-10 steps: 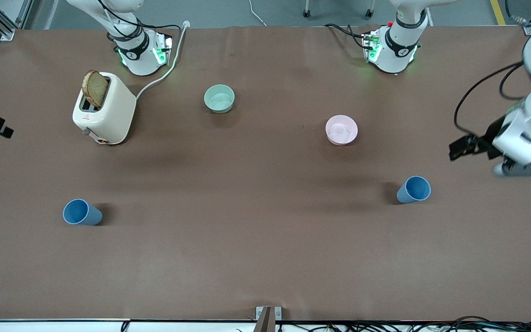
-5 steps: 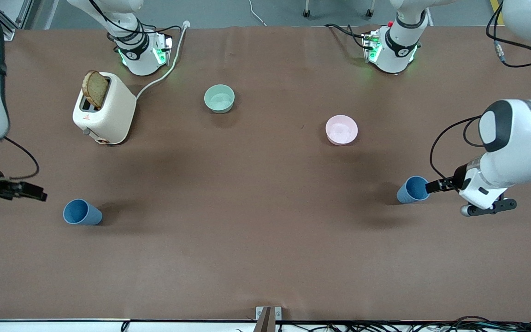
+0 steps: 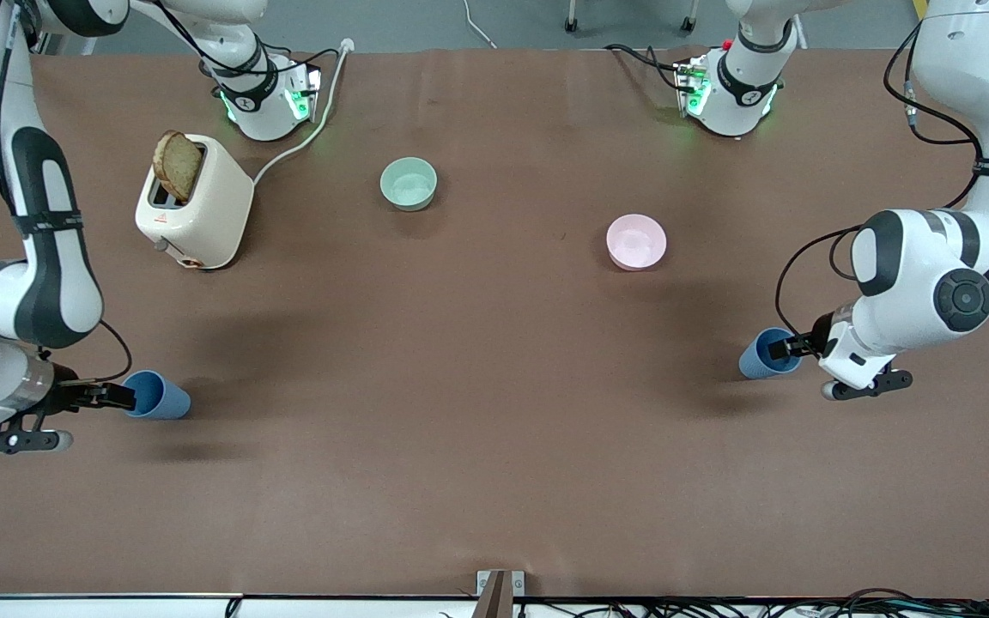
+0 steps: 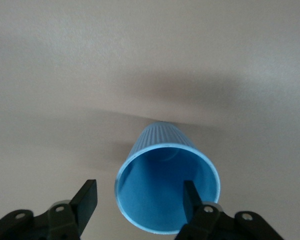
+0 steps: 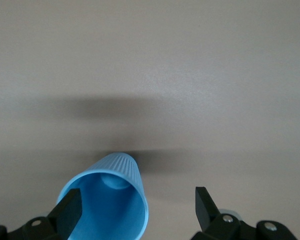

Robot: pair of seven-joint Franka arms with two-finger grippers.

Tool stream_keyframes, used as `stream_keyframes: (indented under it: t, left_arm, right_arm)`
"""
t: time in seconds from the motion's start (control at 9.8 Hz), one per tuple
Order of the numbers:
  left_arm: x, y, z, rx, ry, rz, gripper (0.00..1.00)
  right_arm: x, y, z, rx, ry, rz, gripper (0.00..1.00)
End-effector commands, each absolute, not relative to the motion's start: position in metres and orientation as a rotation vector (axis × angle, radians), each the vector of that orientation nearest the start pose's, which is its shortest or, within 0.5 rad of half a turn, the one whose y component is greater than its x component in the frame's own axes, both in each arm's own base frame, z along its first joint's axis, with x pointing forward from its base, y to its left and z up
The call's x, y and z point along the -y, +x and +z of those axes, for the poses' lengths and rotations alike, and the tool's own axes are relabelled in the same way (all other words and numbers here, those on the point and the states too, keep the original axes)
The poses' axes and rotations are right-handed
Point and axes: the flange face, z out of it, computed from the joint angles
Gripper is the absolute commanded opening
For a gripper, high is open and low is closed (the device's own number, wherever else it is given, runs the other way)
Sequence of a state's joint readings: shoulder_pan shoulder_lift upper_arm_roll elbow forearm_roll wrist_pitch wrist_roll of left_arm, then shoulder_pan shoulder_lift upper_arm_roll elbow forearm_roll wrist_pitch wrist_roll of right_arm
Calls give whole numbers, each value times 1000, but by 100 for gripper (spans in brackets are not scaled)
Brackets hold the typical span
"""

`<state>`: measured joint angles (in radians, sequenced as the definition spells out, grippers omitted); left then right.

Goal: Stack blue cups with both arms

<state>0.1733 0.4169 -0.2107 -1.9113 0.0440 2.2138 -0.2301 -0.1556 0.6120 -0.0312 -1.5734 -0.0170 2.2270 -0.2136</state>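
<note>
Two blue cups stand apart on the brown table. One cup (image 3: 759, 360) is toward the left arm's end, and my left gripper (image 3: 791, 347) is open at its mouth. In the left wrist view the cup (image 4: 162, 142) has one finger (image 4: 190, 195) inside its mouth and the other finger outside, with the rim wall between them. The other cup (image 3: 164, 398) is toward the right arm's end, with my right gripper (image 3: 119, 396) open at it. In the right wrist view this cup (image 5: 117, 172) has one finger (image 5: 70, 206) at its mouth and the other beside it.
A cream toaster (image 3: 203, 206) with a slice of bread stands near the right arm's base. A mint-green bowl (image 3: 409, 183) and a pink bowl (image 3: 636, 241) sit farther from the front camera than the cups.
Both arms have swung in from the table's ends and come down to the cups. Each gripper now reaches its cup's mouth. The cups have not moved.
</note>
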Motion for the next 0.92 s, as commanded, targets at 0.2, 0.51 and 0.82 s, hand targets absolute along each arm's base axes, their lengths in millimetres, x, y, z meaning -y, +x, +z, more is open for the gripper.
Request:
stream_keyframes:
  t: [0.2, 0.51, 0.82]
  left_arm:
    - [6, 598, 233, 304, -3150, 132, 45]
    - [7, 599, 236, 347, -3152, 127, 5]
    - [29, 609, 257, 506, -3141, 77, 0]
  right_arm:
    - [132, 671, 270, 108, -3176, -47, 100]
    - [131, 672, 267, 95, -3173, -51, 45]
    - [133, 673, 265, 2, -3117, -72, 1]
